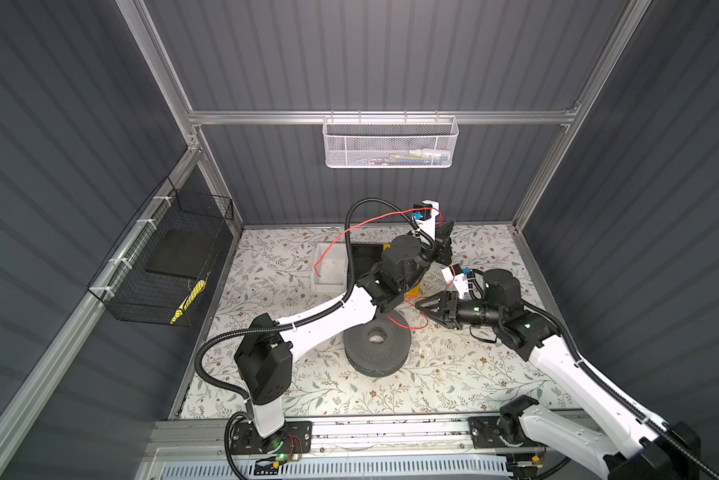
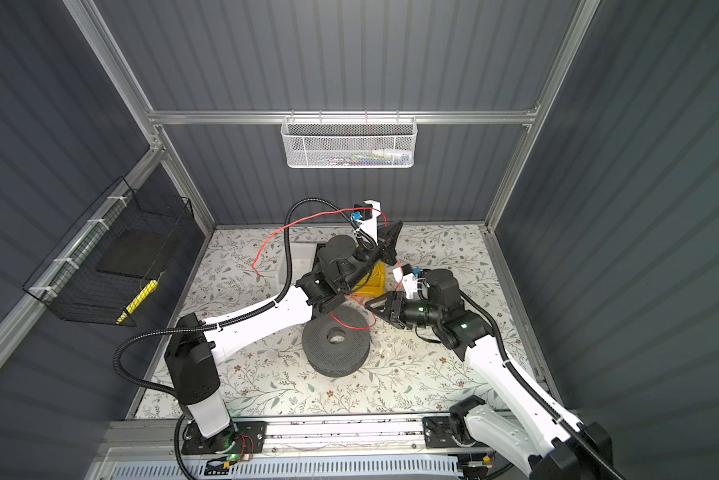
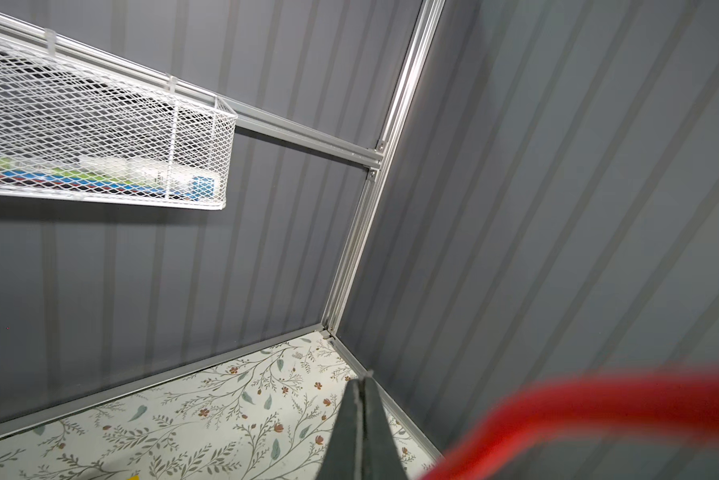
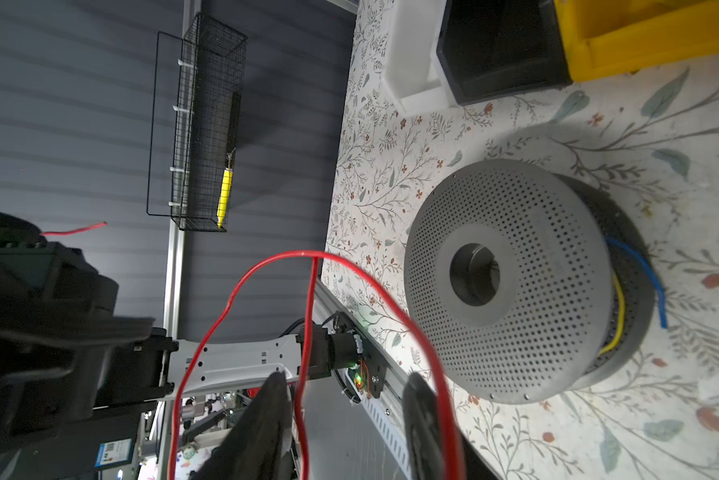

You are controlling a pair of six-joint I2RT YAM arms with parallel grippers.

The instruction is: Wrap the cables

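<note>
A thin red cable (image 1: 374, 219) arcs through the air from a loose end over the white tray, up past my left wrist and down to the grey perforated spool (image 1: 376, 343). My left gripper (image 1: 449, 226) is raised near the back wall, its jaws pressed together (image 3: 366, 376), and the cable runs to its fingers. The cable shows as a red blur (image 3: 598, 399) close to that camera. My right gripper (image 4: 345, 378) hovers open beside the spool (image 4: 507, 282), with one red strand (image 4: 307, 332) passing between its fingers. Blue (image 4: 640, 266) and yellow (image 4: 619, 307) cables lie wound on the spool's core.
A white tray (image 1: 328, 270), a black bin (image 1: 366, 253) and a yellow bin (image 2: 370, 282) stand behind the spool, partly under my left arm. A white mesh basket (image 1: 391, 143) hangs on the back wall. A black wire basket (image 1: 162, 257) hangs on the left wall.
</note>
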